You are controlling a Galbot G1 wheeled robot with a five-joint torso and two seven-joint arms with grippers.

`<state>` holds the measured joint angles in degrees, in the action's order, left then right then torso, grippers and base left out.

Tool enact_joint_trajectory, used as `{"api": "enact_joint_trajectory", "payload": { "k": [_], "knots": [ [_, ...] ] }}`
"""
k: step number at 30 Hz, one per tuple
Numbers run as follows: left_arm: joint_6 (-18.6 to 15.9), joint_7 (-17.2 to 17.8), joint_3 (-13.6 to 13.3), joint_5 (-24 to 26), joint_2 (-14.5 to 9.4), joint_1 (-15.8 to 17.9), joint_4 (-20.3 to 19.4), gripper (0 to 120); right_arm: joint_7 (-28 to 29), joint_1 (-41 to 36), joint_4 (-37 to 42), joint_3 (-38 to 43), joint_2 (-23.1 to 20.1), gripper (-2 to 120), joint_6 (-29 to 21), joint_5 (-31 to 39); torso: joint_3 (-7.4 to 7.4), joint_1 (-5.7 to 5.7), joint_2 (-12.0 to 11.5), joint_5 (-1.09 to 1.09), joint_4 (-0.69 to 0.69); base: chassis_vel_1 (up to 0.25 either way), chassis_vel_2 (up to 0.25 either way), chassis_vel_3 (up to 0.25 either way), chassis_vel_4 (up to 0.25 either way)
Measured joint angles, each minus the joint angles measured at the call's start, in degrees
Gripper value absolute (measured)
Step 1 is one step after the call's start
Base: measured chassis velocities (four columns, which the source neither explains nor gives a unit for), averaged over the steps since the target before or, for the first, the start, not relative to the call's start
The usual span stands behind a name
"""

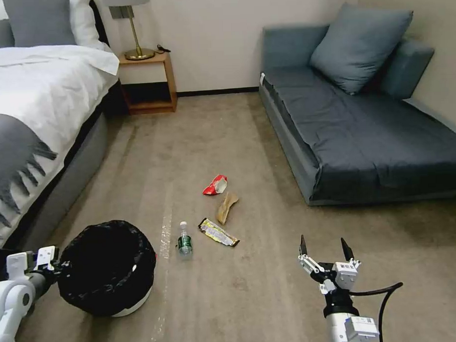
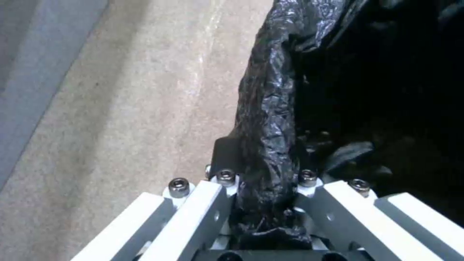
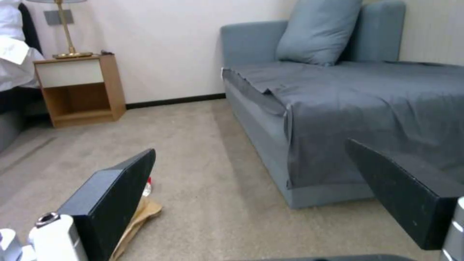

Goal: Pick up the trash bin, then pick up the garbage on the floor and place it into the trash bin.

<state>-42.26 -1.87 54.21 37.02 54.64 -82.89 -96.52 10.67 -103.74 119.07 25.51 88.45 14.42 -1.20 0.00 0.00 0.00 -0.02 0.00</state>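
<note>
Jaws first: on my left gripper (image 2: 263, 203) they are clamped on the rim of the round low white trash bin (image 1: 107, 267) lined with wrinkly black plastic, one pad outside the wall and one inside, so the crumpled liner is pinched along with the rim. I read that as the bin hold being secured: gripping the edge at the bin's nine o'clock leaves its mouth open toward the litter.

On my right gripper (image 1: 324, 250) the jaws stand wide with nothing between them, hovering over the beige carpet (image 1: 246, 135) at about four o'clock from the litter, on the near side of both it and the grey-blue sofa (image 1: 366, 131). Wide and pointed forward, they look staged for a first pick.

From the bin, the garbage lies off toward two o'clock. The clear bottle with a green label (image 1: 184, 240) lies nearest the bin, then the yellow-brown candy wrapper (image 1: 218, 232). Beyond those are the tan paper wrapper (image 1: 227, 207) and the red-and-white snack bag (image 1: 215, 185). All four are apart from the bin, none yet inside, so in my judgement collecting has not started.
</note>
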Motion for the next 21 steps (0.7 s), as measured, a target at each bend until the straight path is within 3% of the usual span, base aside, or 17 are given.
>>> {"api": "enact_joint_trajectory", "payload": {
  "k": [7,9,10,12,21],
  "knots": [
    [0.08,2.34,1.82,0.73,1.49,-3.51,-8.35,3,-0.51,-0.35,-0.34,-0.24,-0.55,100,0.81,0.06,0.0,0.0,0.0,0.02,-0.01,0.0,0.0,0.0,0.0],
    [0.12,2.74,2.63,0.21,3.14,-6.22,-13.24,3,-0.54,-0.4,-0.5,-0.4,-0.76,100,1.02,0.08,0.0,0.0,0.0,0.01,-0.01,0.0,0.0,0.0,0.0],
    [0.12,2.74,2.63,0.21,3.14,-6.22,-13.24,3,-0.54,-0.4,-0.5,-0.4,-0.76,100,1.02,0.08,0.0,0.0,0.0,0.01,-0.01,0.0,0.0,0.0,0.0],
    [0.64,2.9,3.78,-1.04,4.94,-9.21,-16.91,3,-0.55,-0.46,-0.67,-0.61,-1.01,100,1.13,0.12,0.0,0.0,0.0,0.02,-0.01,0.0,0.0,0.0,0.0],
    [3.69,3.78,8.12,-9.05,11.02,-16.18,-24.02,3,-0.87,-0.37,-1.51,-1.46,-2.0,100,2.08,0.78,0.0,0.0,0.0,0.02,-0.01,0.0,0.0,0.0,0.0]
  ]
}}
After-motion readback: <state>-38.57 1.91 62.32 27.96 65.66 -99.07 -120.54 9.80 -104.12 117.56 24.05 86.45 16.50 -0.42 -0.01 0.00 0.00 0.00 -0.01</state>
